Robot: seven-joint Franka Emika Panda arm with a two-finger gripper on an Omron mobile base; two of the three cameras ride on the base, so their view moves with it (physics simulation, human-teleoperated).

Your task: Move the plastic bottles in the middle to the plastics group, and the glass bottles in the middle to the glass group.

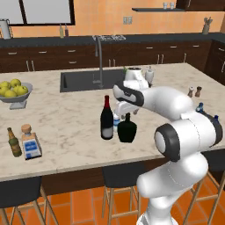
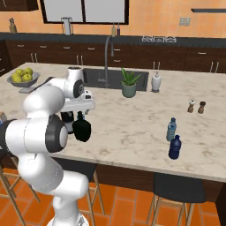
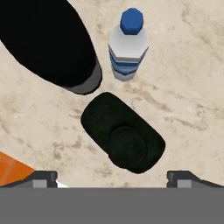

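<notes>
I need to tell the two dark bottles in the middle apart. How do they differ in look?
The wine bottle is tall and slim with a red neck; the squat black bottle is shorter, round-bodied, with a short black neck. Both stand upright, close together on the marble counter.

Kitchen: sink (image 1: 81, 80), faucet (image 1: 99, 57), cabinets (image 1: 44, 57)

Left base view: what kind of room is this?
A rendered home kitchen, by the look of it: a marble-look island counter with an inset sink and tall faucet, dark cabinets along the back wall, and bar stools below.
</notes>
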